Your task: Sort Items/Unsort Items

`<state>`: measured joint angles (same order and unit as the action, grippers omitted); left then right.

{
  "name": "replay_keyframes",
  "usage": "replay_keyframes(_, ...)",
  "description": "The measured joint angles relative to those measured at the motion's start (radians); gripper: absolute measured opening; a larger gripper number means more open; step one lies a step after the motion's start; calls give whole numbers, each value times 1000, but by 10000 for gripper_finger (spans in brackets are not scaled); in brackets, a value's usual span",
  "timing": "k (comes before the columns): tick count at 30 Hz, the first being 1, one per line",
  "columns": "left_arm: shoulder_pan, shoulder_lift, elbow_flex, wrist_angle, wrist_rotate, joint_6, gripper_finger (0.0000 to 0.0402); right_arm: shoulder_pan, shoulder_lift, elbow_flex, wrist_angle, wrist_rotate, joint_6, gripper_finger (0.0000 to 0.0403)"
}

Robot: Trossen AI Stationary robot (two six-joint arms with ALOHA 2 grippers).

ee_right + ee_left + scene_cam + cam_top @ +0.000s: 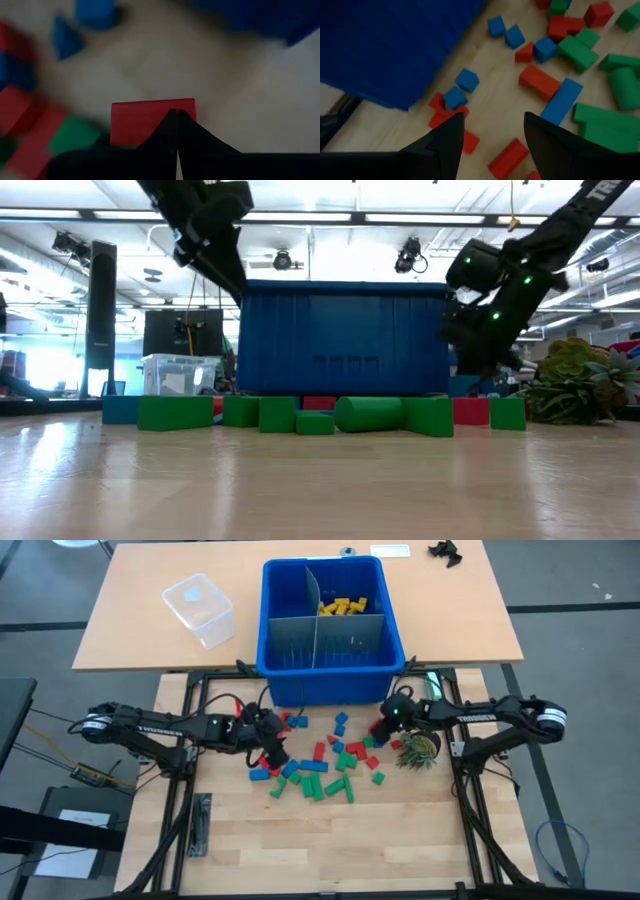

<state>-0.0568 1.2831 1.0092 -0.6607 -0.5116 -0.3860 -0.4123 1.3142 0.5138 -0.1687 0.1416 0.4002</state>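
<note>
We see the blocks (325, 765) scattered at the bin's (333, 665) six o'clock, long axes every way. Our left gripper (492, 132) hovers half-spread and empty over red bricks (507, 157); the right gripper (176, 117), fingers pressed together and holding nothing, sits against a red block (137, 120) lying crosswise.

Small red, green and blue toy blocks (325, 765) lie scattered flat on the wooden tabletop; several yellow blocks (343, 607) sit heaped in one bin compartment.

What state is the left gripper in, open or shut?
Open. In the left wrist view the left gripper shows bare table between its two dark fingers, nothing held; red blocks lie just beyond it.
</note>
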Motion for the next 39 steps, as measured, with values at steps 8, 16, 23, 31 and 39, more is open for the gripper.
replay_keyframes(8, -23, 0, 0, -27, 12, -39, 214, 131, -123, 7, -46, -54, 50, 1)
replay_keyframes(16, 45, -1, -79, 111, 14, -90, 214, 150, -104, 15, 262, 101, 174, 3)
replay_keyframes(23, 156, 0, -272, 394, 109, -35, 214, 145, 106, 16, 591, 82, 168, 2)
replay_keyframes(31, 269, 4, -411, 641, 140, 89, 214, 109, 354, 18, 852, 71, 232, 2)
replay_keyframes(39, 352, 84, -476, 787, 170, 165, 214, 81, 511, 93, 904, 73, 213, 2)
